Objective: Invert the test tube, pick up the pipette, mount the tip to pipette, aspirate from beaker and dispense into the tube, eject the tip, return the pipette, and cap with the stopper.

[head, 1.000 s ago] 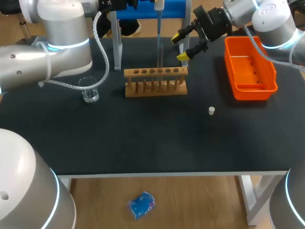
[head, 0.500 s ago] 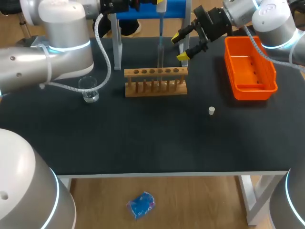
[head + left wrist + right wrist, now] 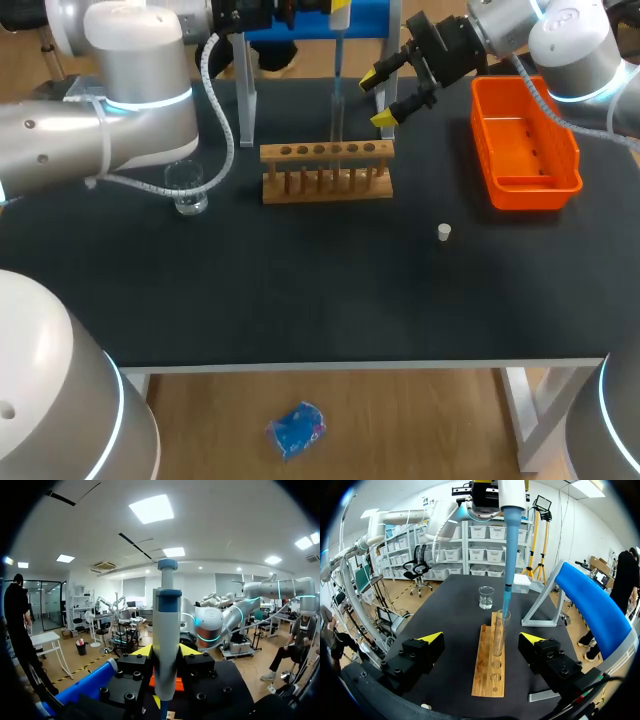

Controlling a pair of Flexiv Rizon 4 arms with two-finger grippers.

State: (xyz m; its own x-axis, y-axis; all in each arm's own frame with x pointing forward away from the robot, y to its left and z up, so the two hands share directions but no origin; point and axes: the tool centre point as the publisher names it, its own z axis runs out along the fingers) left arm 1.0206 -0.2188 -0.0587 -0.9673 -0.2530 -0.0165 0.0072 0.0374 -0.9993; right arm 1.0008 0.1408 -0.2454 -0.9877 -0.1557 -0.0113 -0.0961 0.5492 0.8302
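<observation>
My left gripper (image 3: 166,652) is shut on the grey-and-blue pipette (image 3: 166,630), held upright above the rack at the table's back (image 3: 338,12). Its blue tip (image 3: 509,575) points down, and its end sits at the mouth of the clear test tube (image 3: 499,632), which stands in the wooden rack (image 3: 327,172). My right gripper (image 3: 388,96) hangs open just right of the tube (image 3: 337,112), with the tube ahead of its fingers (image 3: 431,639). The glass beaker (image 3: 187,188) stands left of the rack. A small white stopper (image 3: 444,232) lies on the mat to the right front.
An orange bin (image 3: 525,145) sits at the back right, beside my right arm. The blue pipette stand (image 3: 300,25) rises behind the rack, its grey legs (image 3: 243,90) on the mat. The black mat (image 3: 320,290) lies bare in front of the rack.
My left arm has shifted slightly, carrying the pipette a touch to the right over the tube. The right arm has not moved.
</observation>
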